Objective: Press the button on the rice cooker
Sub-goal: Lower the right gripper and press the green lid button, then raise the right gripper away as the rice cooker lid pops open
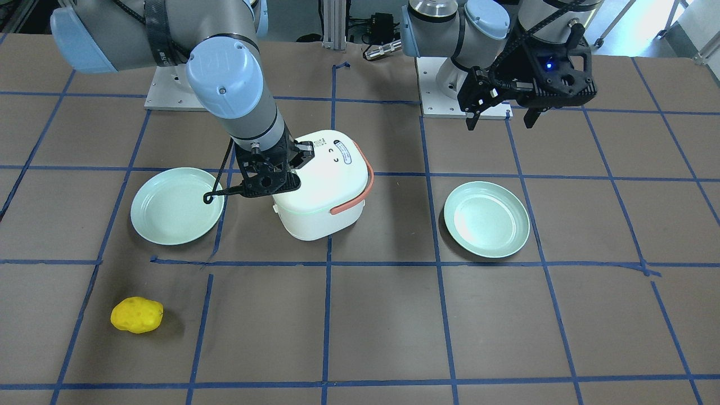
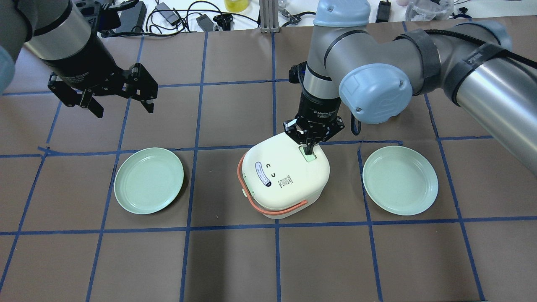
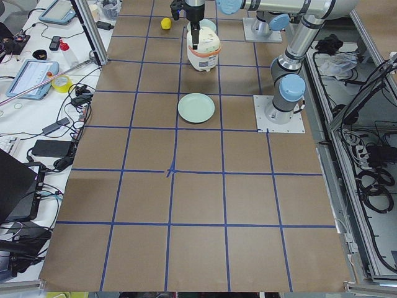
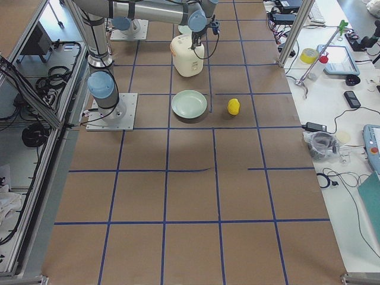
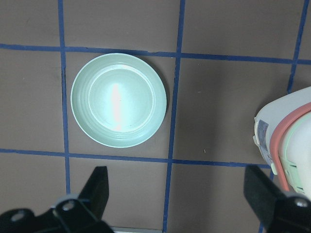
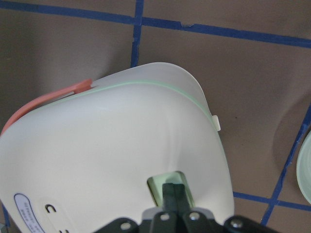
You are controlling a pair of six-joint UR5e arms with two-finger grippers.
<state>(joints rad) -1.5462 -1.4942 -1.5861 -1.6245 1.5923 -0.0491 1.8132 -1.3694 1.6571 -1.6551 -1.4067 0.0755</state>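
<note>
A white rice cooker (image 2: 285,180) with a salmon handle (image 2: 277,209) stands mid-table; it also shows in the front view (image 1: 320,185) and the right wrist view (image 6: 112,160). Its pale green lid button (image 2: 311,157) is near the lid's rear edge. My right gripper (image 2: 309,147) is shut, its fingertips (image 6: 175,190) together and down on the button (image 6: 156,185). My left gripper (image 2: 121,105) is open and empty, held above the table far to the left, its fingers (image 5: 97,187) showing wide apart in the left wrist view.
A pale green plate (image 2: 149,180) lies left of the cooker, another (image 2: 400,180) right of it. A yellow potato-like object (image 1: 136,315) lies near the operators' side, beyond the right-hand plate. Blue tape lines grid the brown table.
</note>
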